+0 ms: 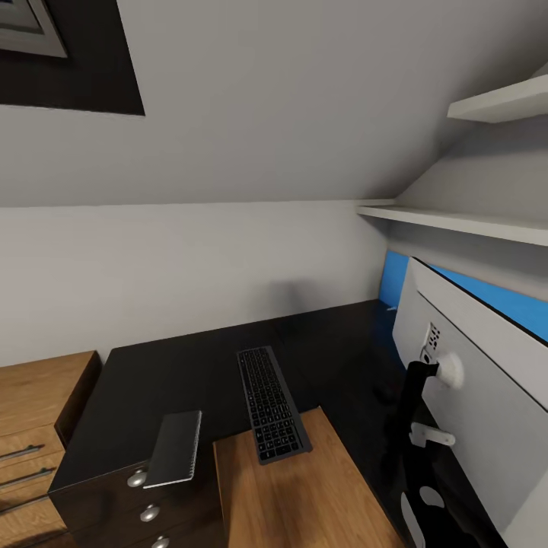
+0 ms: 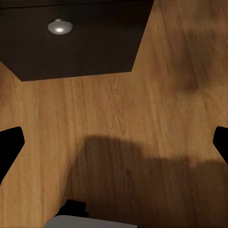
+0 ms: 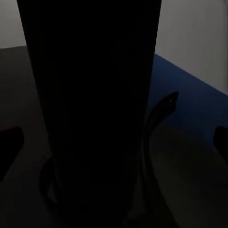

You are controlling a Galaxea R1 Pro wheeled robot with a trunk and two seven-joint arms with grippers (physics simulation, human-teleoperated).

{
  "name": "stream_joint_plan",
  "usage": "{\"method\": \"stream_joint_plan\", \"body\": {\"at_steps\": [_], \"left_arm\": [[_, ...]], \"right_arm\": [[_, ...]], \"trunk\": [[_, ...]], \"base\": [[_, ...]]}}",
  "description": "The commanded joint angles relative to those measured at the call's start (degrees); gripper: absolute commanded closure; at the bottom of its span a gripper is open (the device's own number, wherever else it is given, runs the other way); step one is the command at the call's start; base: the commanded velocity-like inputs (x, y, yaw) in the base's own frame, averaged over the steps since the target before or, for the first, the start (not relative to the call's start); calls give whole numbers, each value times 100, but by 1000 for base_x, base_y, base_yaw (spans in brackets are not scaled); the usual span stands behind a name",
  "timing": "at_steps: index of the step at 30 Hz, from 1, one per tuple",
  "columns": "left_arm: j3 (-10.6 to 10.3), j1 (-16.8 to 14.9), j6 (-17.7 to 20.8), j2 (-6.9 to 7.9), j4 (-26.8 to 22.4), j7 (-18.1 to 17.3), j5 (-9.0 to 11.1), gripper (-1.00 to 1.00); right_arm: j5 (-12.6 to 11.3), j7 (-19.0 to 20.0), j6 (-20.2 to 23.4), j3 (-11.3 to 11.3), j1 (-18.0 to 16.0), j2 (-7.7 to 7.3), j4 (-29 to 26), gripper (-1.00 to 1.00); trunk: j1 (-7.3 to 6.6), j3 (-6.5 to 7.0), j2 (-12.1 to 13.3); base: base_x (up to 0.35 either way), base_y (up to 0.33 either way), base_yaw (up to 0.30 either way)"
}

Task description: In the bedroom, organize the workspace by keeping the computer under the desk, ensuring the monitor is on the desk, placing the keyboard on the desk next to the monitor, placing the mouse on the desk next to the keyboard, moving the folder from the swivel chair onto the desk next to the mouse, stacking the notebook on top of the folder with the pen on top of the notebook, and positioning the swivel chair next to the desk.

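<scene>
The black desk (image 1: 190, 380) carries the keyboard (image 1: 270, 403), which lies lengthwise with its near end over a wood surface. A grey spiral notebook (image 1: 175, 449) rests on the desk's front edge above the drawers. At the right stands the monitor (image 1: 487, 396), its pale back toward me. My right arm (image 1: 411, 434) reaches up to that back. My right gripper (image 3: 114, 142) is open, its fingertips (image 3: 9, 145) on either side of the monitor's dark stand (image 3: 95, 95). Behind the monitor stands a blue panel (image 1: 396, 278) (image 3: 190, 99). My left gripper (image 2: 114, 142) hangs open over wood.
A light-wood cabinet (image 1: 38, 403) adjoins the desk's left end. Black drawers with silver knobs (image 1: 137, 478) (image 2: 60, 27) sit under the desk's front. A wood panel (image 1: 304, 487) lies before the desk. White shelves (image 1: 457, 221) jut from the right wall under the sloped ceiling.
</scene>
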Motion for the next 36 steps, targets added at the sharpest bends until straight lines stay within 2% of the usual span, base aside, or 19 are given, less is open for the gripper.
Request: {"method": "stream_joint_plan", "body": {"at_steps": [1,14,33,34,36], "left_arm": [[12,2,-7,-3,-8,-1,12,-100],[17,2,-15,-8,-8,-1,12,-100],[18,2,-10,-7,-8,-1,12,-100],[18,2,-11,-7,-8,-1,12,-100],[18,2,-11,-8,-8,-1,12,-100]], "right_arm": [[61,-17,-14,-27,-6,6,3,-100],[61,-17,-14,-27,-6,6,3,-100],[61,-17,-14,-27,-6,-2,-5,-100],[61,-17,-14,-27,-6,0,-5,100],[61,-17,-14,-27,-6,0,-5,100]], "trunk": [[0,-6,-4],[0,-6,-4],[0,-6,-4],[0,-6,-4],[0,-6,-4]], "base": [[1,0,0],[94,0,0],[10,0,0],[0,0,0],[0,0,0]]}}
